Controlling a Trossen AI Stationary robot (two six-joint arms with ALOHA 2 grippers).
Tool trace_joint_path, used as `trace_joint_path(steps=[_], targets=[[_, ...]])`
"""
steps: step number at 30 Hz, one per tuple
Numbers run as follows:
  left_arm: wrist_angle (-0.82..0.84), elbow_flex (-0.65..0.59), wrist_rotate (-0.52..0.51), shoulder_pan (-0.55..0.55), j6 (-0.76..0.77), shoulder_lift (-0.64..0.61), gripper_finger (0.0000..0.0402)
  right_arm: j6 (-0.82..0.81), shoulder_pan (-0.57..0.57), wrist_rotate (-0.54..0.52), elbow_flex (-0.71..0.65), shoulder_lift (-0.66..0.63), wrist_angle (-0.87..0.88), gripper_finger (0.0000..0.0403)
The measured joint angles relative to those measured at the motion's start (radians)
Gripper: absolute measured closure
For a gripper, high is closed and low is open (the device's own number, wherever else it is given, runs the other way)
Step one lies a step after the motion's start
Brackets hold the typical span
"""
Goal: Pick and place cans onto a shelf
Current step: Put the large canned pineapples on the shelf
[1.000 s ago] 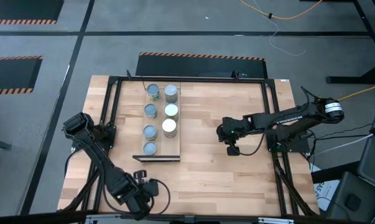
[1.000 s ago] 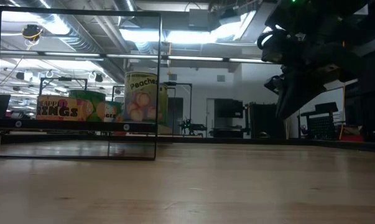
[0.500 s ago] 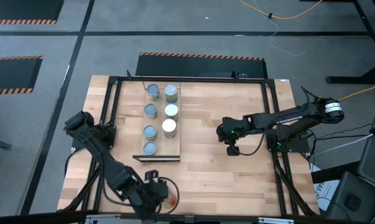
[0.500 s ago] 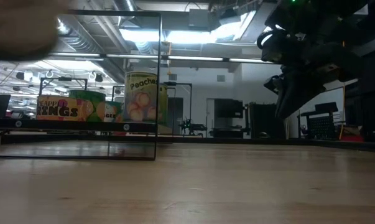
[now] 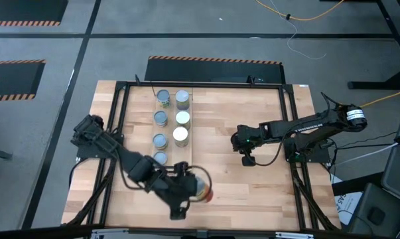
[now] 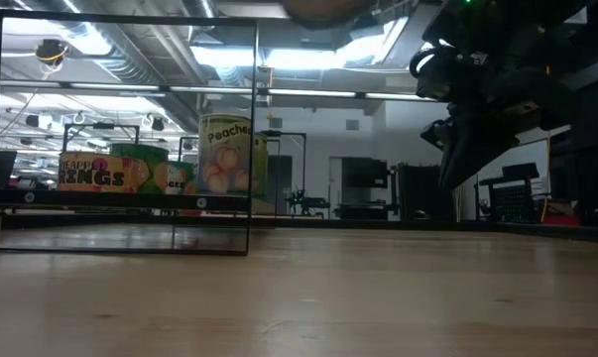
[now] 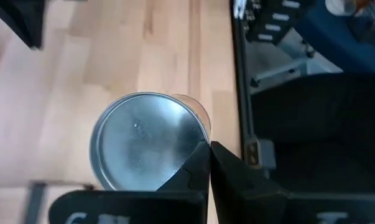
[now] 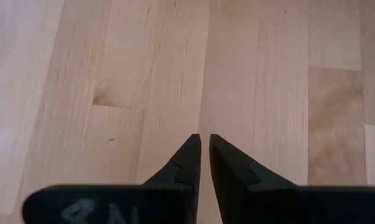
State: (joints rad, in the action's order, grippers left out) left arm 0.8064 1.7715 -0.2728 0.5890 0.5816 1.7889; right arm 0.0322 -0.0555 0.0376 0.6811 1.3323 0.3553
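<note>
Two dark jointed arms, black cables, pointed black fingers (image 8: pixel 188 160), white lettering on wrist housing.

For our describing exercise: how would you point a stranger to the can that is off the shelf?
On the table, look past the shelf's dark end to the left gripper; the right gripper waits mid-table. The can beside the left gripper shows a reddish side and is the only one off the shelf.
</note>
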Motion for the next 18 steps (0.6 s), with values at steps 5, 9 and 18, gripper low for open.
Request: trace_joint_path(steps=[5, 9, 18], targets=[[-0.014, 0.019, 0.000, -0.073, -0.062, 0.000, 0.0401, 0.001, 0.000, 0.000, 0.000, 0.000, 0.000, 0.0363], [-0.013, 0.020, 0.002, -0.125, -0.069, 0.000, 0.0401, 0.002, 0.000, 0.000, 0.000, 0.000, 0.000, 0.0363], [0.018, 0.020, 0.002, -0.226, -0.121, 0.000, 0.0401, 0.002, 0.000, 0.000, 0.000, 0.000, 0.000, 0.0363]])
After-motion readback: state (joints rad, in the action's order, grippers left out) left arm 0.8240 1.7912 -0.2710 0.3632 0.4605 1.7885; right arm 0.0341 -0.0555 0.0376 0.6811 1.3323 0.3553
